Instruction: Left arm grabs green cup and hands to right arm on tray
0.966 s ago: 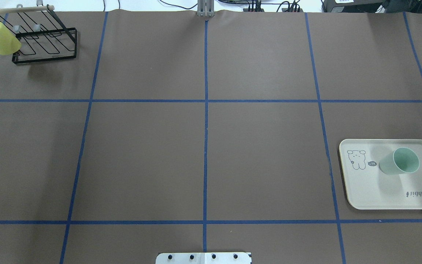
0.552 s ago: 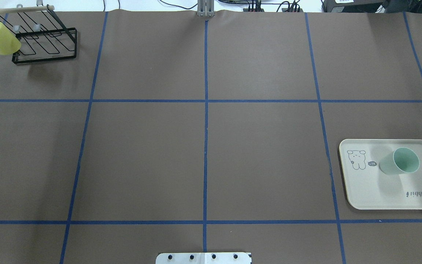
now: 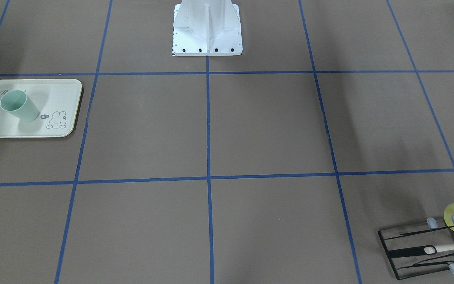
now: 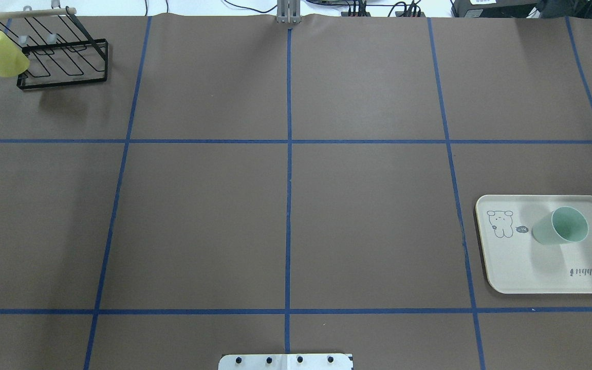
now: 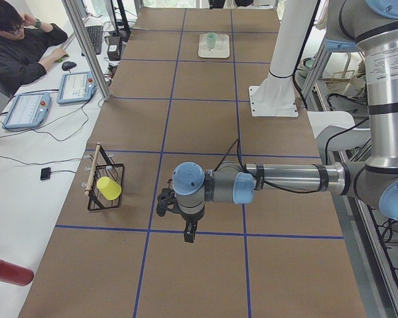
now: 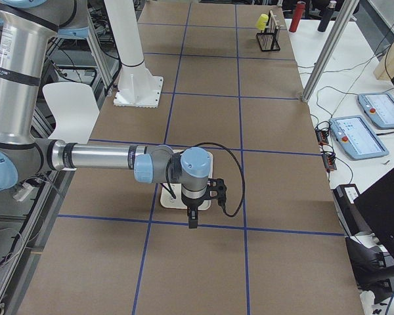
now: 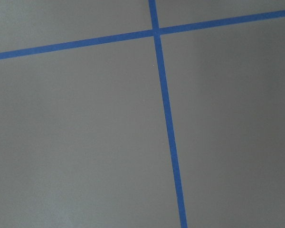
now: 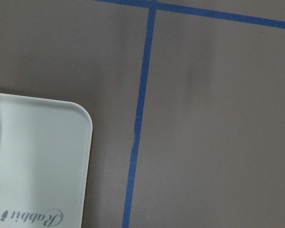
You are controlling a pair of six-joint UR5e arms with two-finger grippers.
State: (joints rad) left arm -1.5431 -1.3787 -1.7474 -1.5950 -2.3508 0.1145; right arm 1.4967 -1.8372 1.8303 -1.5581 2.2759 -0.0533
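On my feeds the green cup (image 4: 559, 226) stands mouth up on the tray (image 4: 522, 267), toward the tray's far right part, just right of the little rabbit drawing. The tray lies flat on the table (image 4: 285, 205) at the robot's right side, close to a crossing of the blue tape lines. Nothing touches the cup.

The right arm (image 6: 98, 157) reaches out level above the table with its tool (image 6: 192, 222) pointing straight down over bare table beside the tray, apart from the cup. This tool shows only in the side view, so I cannot tell whether it is wide or narrow. Its wrist camera shows one rounded corner of the tray and the "Rabbit" script.

The left arm (image 5: 285, 177) also stretches out level, its tool (image 5: 188, 232) hanging down above bare table, right of the black wire rack (image 5: 105, 189). I cannot tell that tool's state either. A yellow cup (image 4: 0, 53) sits tilted on the rack at the far left corner, well apart from the tray.
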